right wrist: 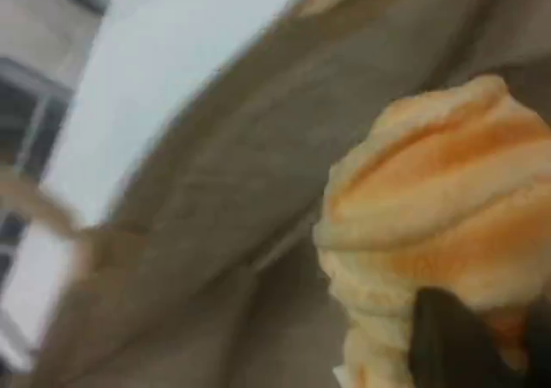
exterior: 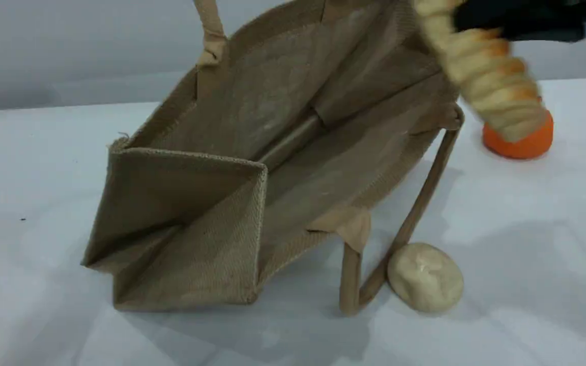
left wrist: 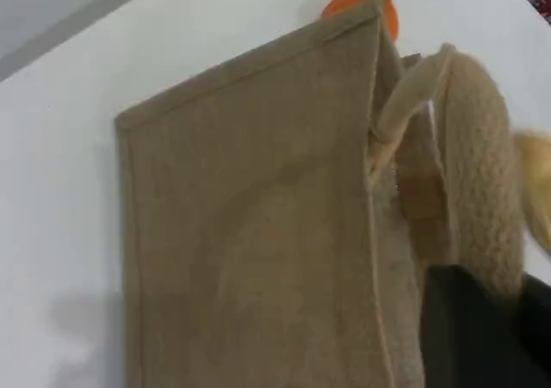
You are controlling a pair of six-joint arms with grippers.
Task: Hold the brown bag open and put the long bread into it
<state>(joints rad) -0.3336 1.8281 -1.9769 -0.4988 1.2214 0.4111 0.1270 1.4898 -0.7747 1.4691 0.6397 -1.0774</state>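
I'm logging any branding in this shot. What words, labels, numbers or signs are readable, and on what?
None: no text shows in any view.
The brown bag is plain woven cloth, inside and out.
The long bread, the pale bun and the orange ball carry no markings.

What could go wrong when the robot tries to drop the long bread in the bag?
The long bread hangs off to the side of the brown bag, near its rim, so it might bump the edge and fall onto the table. It hangs from one end in the right gripper, so it might swing. The bag is held by one handle, so it may sag shut.
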